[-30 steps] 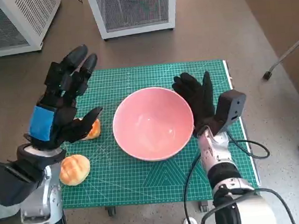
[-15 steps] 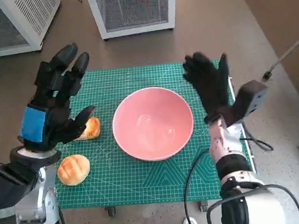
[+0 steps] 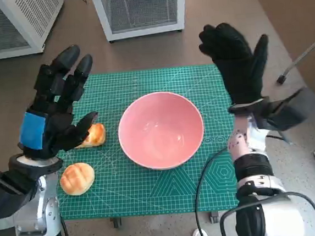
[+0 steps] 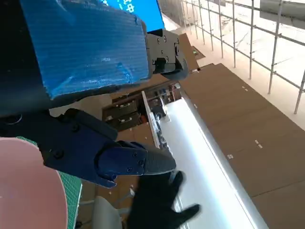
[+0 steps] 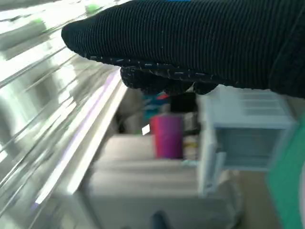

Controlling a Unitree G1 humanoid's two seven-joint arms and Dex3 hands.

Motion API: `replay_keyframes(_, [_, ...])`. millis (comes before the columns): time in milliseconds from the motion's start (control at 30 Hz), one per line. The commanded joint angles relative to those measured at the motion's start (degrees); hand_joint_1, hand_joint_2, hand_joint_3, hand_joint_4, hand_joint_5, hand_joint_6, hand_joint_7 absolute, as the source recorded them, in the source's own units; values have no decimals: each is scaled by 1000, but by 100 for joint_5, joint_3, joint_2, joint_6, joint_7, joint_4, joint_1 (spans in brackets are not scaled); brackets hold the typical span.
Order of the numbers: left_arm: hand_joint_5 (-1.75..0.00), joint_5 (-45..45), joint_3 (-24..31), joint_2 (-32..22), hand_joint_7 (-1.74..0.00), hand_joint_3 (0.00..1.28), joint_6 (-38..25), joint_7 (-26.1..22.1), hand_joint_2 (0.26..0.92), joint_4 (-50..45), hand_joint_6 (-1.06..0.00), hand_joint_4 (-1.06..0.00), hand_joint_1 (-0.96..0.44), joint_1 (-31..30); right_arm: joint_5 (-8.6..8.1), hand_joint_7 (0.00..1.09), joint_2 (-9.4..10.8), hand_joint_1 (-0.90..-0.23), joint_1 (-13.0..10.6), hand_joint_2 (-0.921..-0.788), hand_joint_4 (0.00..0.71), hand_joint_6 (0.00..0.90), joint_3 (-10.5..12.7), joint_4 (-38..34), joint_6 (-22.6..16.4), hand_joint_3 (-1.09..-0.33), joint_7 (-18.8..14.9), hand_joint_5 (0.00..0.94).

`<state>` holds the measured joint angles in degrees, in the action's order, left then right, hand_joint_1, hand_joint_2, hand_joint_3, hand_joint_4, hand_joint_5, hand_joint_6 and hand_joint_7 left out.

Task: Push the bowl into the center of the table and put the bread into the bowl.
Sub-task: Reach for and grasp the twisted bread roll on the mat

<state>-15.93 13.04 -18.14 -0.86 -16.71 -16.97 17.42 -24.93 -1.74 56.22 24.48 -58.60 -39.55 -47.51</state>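
The bowl sits about in the middle of the green mat that covers the table, upright and with nothing in it, so the push looks done, or nearly so. The bread has not gone in. Two buns lie to the left of the bowl: one bun just beside it, partly under the left hand, and a second bun nearer the robot, apart from the bowl.

The left hand hovers above the far bun with fingers spread, grasping nothing. The right hand is raised over the mat's far right corner, palm flat and fingers apart, also released and well clear of the bowl.

What is left, as I judge it: lower the left hand onto a bun, lift it, and set it in the bowl.
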Motion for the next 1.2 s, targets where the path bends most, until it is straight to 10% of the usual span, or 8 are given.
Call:
replay_keyframes(33, [-2, 158, 88, -227, -558, 291, 180, -53, 921, -70, -5, -209, -590, 28, -355, 7, 95, -477, -354, -921, 370, 551, -96, 505, 238, -540, -495, 0])
replay_keyframes(533, [0, 674, 426, -1123, -520, 218, 201, -303, 921, -477, 1, -178, -588, -209, -678, 16, 152, -464, -736, -921, 370, 572, -463, 1401, 526, -480, -906, 2])
replay_keyframes(967, [-3, 1323, 541, -1614, -467, 150, 358, -312, 921, -658, 1, -174, -531, -471, -639, 18, 125, -474, -786, -921, 378, 581, -505, 1333, 545, -414, -756, 3])
replay_keyframes(1200, [-3, 2874, 303, -2620, -386, 34, -1114, -756, 862, -1298, -34, -179, -465, -726, -557, 18, 102, -477, -809, -921, 376, 584, -514, 1223, 417, -408, -675, 1])
